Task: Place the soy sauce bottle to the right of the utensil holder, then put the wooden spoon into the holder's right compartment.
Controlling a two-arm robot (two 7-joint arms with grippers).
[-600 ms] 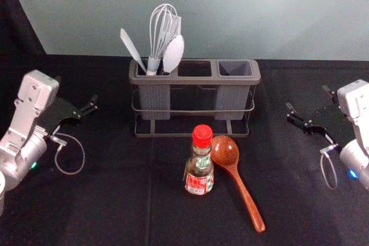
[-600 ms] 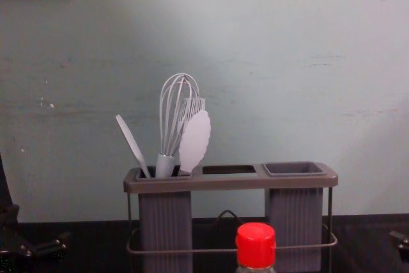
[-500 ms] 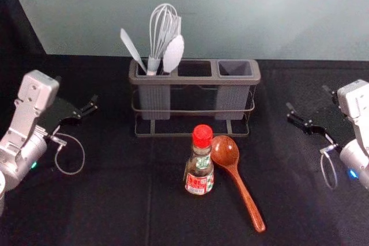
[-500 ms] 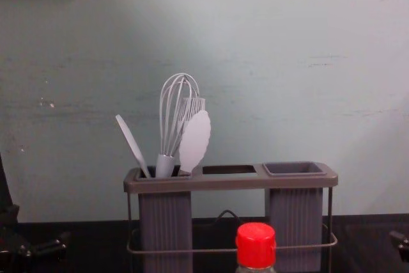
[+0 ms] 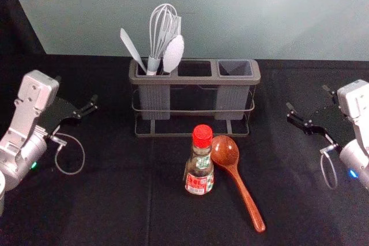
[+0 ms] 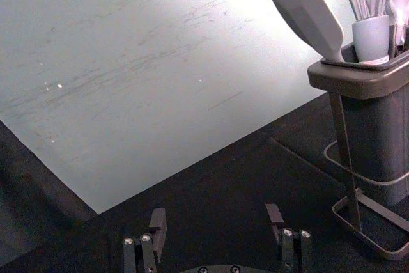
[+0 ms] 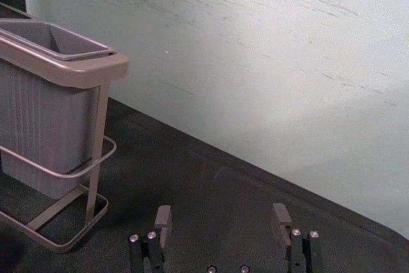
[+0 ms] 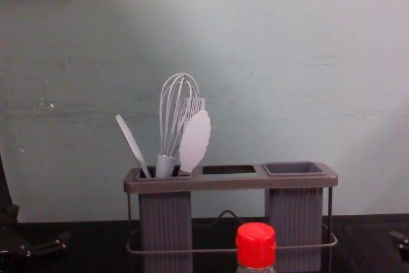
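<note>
My left gripper point(image 5: 76, 89) is held open left of the utensil holder point(image 5: 196, 112), and my right gripper point(image 5: 308, 97) is open on its right side. Nothing lies between the fingers of the left gripper point(image 6: 216, 214) or the right gripper point(image 7: 222, 211) in their wrist views. In front of the holder the soy sauce bottle point(image 5: 199, 168) stands upright, its red cap point(image 8: 255, 245) low in the chest view. The wooden spoon point(image 5: 243, 191) lies close along the bottle's right side, bowl toward the holder. The holder's right compartment point(image 5: 235, 68) has nothing in it.
A whisk point(image 5: 164, 27), a spatula point(image 5: 131, 49) and other pale utensils stand in the holder's left compartment. Behind the black-covered table point(image 5: 104, 211) rises a pale wall point(image 5: 242, 10). Dark cloth extends on both sides of the holder.
</note>
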